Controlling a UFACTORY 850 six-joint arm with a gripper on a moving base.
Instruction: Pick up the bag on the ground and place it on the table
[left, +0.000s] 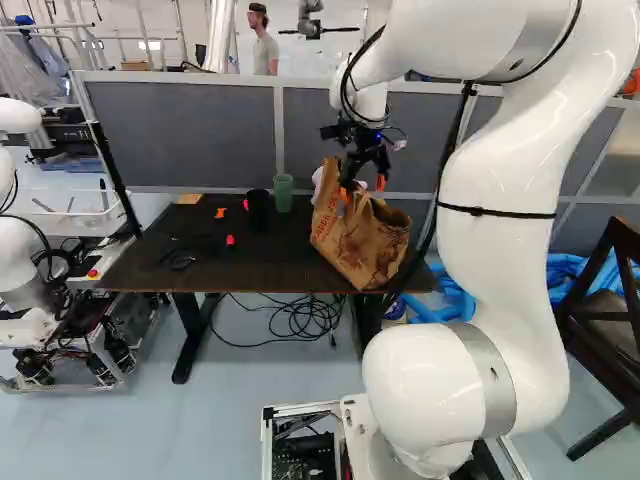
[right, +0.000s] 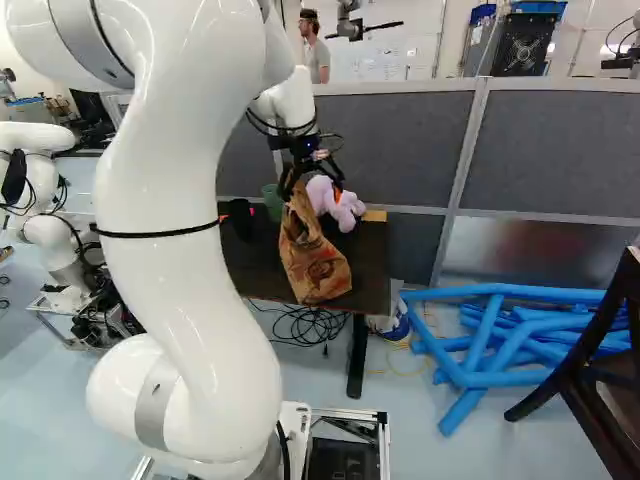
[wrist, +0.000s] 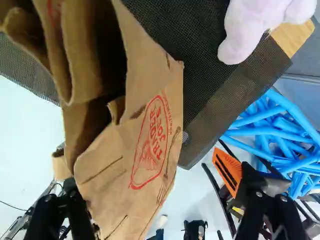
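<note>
My jaws stand wide apart on my gripper (left: 364, 185), one finger right at the edge of the brown paper bag (left: 372, 245), the other clear of it. The bag tilts below me at the near edge of the dark table (left: 270, 262), toward its right end in the left base view, and I can't tell whether the tabletop bears its weight. Beyond it I see a pale plush toy (right: 335, 203) on the table, then a grey partition (right: 385, 145).

1 green cup (left: 283, 193) beside perhaps a black mug (left: 258, 210); 1 lilac toy (right: 344, 207); blue tubes (right: 450, 294) near 1 chair (right: 578, 376).
</note>
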